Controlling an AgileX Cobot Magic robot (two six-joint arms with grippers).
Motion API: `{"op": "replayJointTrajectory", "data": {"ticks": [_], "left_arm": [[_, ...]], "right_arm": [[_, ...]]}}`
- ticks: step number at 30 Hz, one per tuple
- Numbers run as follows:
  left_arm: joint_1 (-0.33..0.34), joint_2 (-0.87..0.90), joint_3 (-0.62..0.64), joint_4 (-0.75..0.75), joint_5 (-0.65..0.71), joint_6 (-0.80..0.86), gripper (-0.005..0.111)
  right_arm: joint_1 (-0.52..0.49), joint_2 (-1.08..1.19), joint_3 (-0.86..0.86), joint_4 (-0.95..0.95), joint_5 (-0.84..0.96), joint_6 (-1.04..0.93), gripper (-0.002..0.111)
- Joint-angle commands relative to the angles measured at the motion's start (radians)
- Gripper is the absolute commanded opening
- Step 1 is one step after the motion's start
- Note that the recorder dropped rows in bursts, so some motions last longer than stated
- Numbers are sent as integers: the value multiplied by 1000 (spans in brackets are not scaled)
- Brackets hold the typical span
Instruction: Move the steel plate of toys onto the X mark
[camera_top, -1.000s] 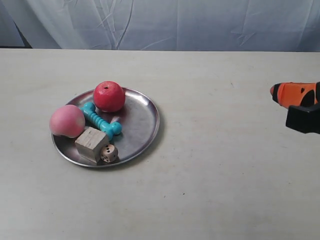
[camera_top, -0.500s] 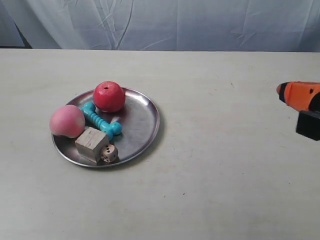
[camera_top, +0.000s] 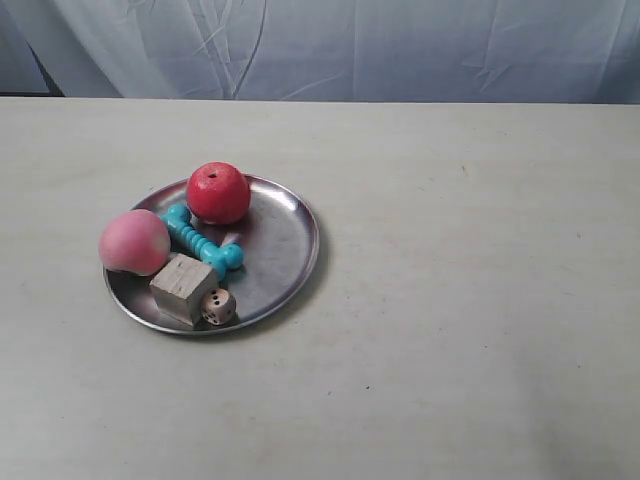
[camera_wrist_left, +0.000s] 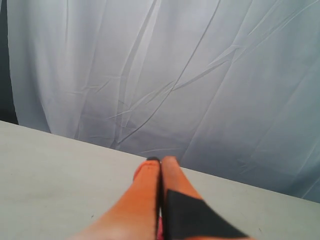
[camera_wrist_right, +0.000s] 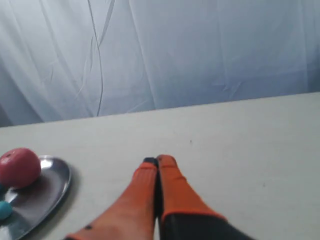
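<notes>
The steel plate (camera_top: 275, 245) lies on the tabletop left of centre in the exterior view. It carries the red apple (camera_top: 218, 193), pink peach (camera_top: 134, 242), teal bone (camera_top: 203, 243), wooden block (camera_top: 183, 287) and die (camera_top: 218, 307). No gripper shows in that view. A tiny dark mark (camera_top: 463, 170) sits on the bare table to the right; its shape is too small to read. My right gripper (camera_wrist_right: 158, 160) is shut and empty, over bare table, well apart from the plate (camera_wrist_right: 50, 185) and apple (camera_wrist_right: 19, 167). My left gripper (camera_wrist_left: 161, 160) is shut and empty, pointing at the curtain.
A pale curtain (camera_top: 330, 45) hangs behind the table's far edge. The beige tabletop (camera_top: 450, 330) stretches right of the plate and in front of it. A small dark speck (camera_wrist_right: 190, 142) lies on the table beyond my right fingertips.
The orange gripper at the exterior view's right edge has drawn back to the right and left that view. The plate and toys have not moved.
</notes>
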Motion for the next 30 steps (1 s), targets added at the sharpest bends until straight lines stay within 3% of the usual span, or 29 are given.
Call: {"op": "replayJointTrajectory", "data": {"ticks": [1,26,30], "left_arm": [[0,-7,5,-2,-12,-2,0],[0,-7,7,18,-13,43,0],[-1,-56,104,25,58,129,0]], "right_arm": [[-82,-73,6,-12,6,-6,0],[-109,-88,6,18,7,-2,0],[-109,-88,6,18,7,-2,0]]}}
